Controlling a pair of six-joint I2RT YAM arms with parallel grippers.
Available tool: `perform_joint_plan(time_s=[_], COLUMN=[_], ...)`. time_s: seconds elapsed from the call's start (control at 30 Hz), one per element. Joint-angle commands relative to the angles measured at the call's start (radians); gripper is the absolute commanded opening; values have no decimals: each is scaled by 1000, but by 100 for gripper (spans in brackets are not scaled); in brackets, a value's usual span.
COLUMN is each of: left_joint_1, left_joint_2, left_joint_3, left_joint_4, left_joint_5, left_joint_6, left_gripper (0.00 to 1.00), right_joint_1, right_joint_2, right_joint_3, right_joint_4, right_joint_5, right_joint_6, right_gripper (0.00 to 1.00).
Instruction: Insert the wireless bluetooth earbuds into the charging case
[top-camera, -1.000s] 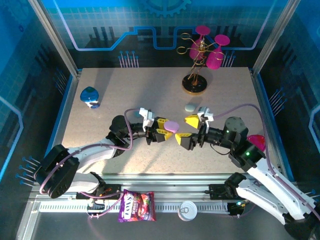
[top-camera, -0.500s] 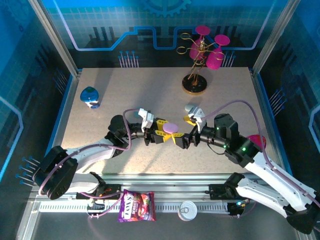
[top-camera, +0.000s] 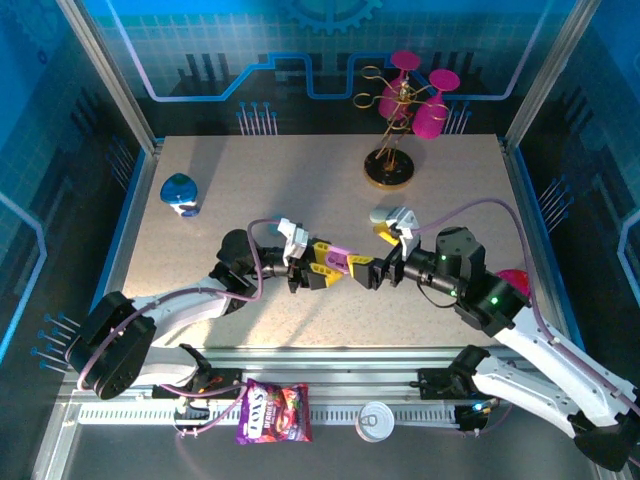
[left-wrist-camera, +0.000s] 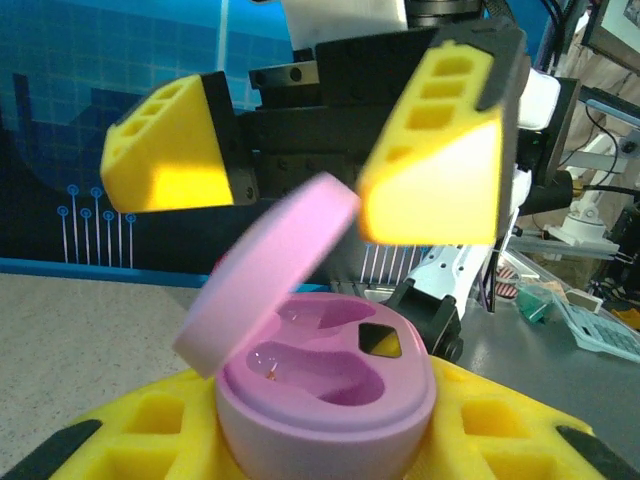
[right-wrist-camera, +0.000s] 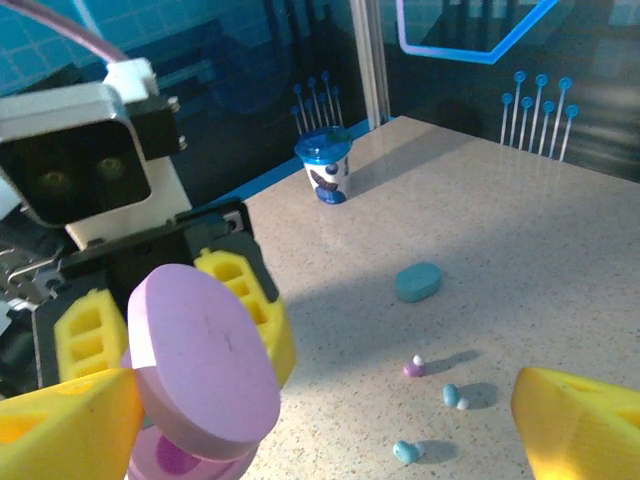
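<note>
My left gripper (left-wrist-camera: 320, 450) is clamped on the base of the lilac round plastic charging case (left-wrist-camera: 330, 415); the right gripper (left-wrist-camera: 300, 170) stands spread wide, one yellow finger on each side of the case's hinged lid (left-wrist-camera: 265, 275), and I cannot tell whether either pad touches it. A second ago the right gripper was already open beside the case; it has since shifted only a little, so I judge it is working the lid rather than fetching an earbud. The left wrist view shows the lid half raised and both wells bare; the right wrist view shows the tiny pastel plastic earbuds (right-wrist-camera: 412, 368), pink and light blue, lying loose on the speckled table (right-wrist-camera: 520, 230) near a teal oval case (right-wrist-camera: 418, 281), well apart from the held case.
</note>
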Motion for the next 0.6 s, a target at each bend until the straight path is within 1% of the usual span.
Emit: perform_joint_plan(time_s=[0.0,0.1,0.2,0.3,0.37,0.47,0.57], left_joint_1=[-2,-3,-2,8,23,51,77], left_joint_2=[-33,-33,-28,-21,-16,-10,-10], left_joint_3=[4,1,1,-5,-16,-44,-69], left_joint_4=[49,50,50,59,76,124,170], left_joint_5=[53,47,32,-8,-47,-117,-166], left_joint_6=[33,36,37,31,26,13,-4], left_gripper=[29,29,30,30,29,29,29], right_joint_1=[-14,-15,-16,-15,-16,-21,-40], right_joint_2=[3,0,-5,-26,-45,-93,-156], right_joint_3=[28,33,37,30,25,-8,-73], right_joint_4=[-14,-19,-23,-10,-12,-1,13], right_joint_5=[67,64,28,-34,-45,-39,41], right_joint_6=[19,21,15,17,31,50,74], right_gripper=[94,95,95,99,100,100,100])
